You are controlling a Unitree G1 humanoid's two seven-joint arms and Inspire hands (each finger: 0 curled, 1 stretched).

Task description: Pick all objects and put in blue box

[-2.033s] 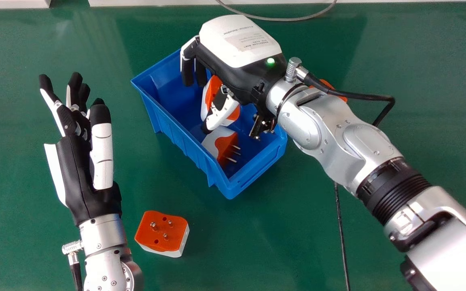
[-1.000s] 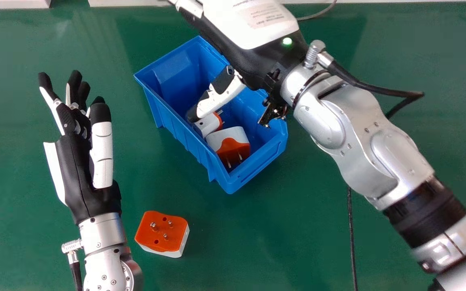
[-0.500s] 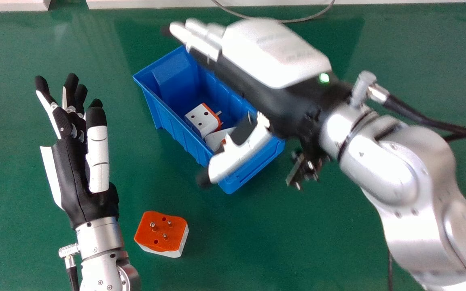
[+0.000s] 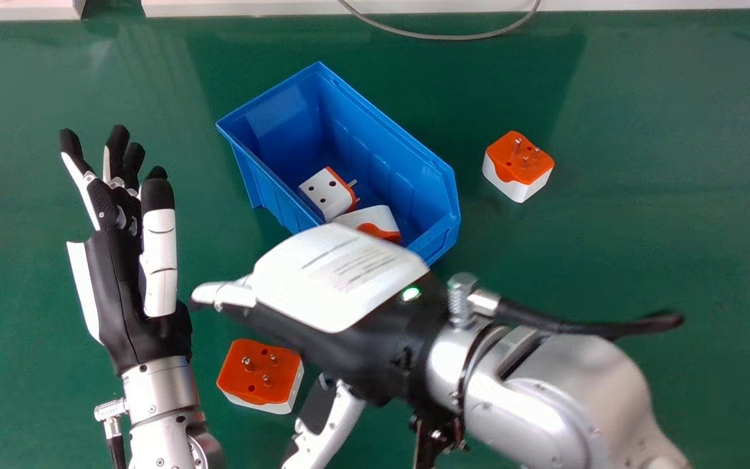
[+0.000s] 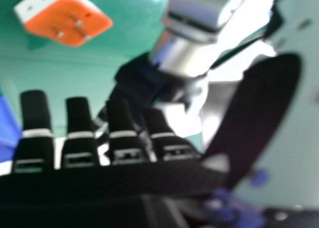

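In the head view my right hand point(image 4: 342, 293) hangs between the blue box point(image 4: 443, 242) and an orange-and-white plug adapter point(image 4: 264, 376), fingers extended, holding nothing. My left hand point(image 4: 134, 286) stays at the left, palm sideways and fingers relaxed. Inside the box lie a white adapter point(image 4: 326, 193) and another one point(image 4: 375, 221), partly covered by my right hand. One more adapter point(image 4: 518, 166) sits right of the box, pins up. In the right hand view, beyond the straight fingers of my right hand point(image 5: 79, 125), an adapter point(image 5: 67, 21) lies on the table.
A thin grey cable point(image 4: 440, 36) curves along the far edge of the green table point(image 4: 661, 215). White panels point(image 4: 251, 8) border the table's back. The left arm, in the right hand view, stands beyond the right fingers.
My right hand has left the box, its fingers straightening, and moved toward the near adapter. The adapters inside the box have shifted, and the right-side adapter is uncovered.
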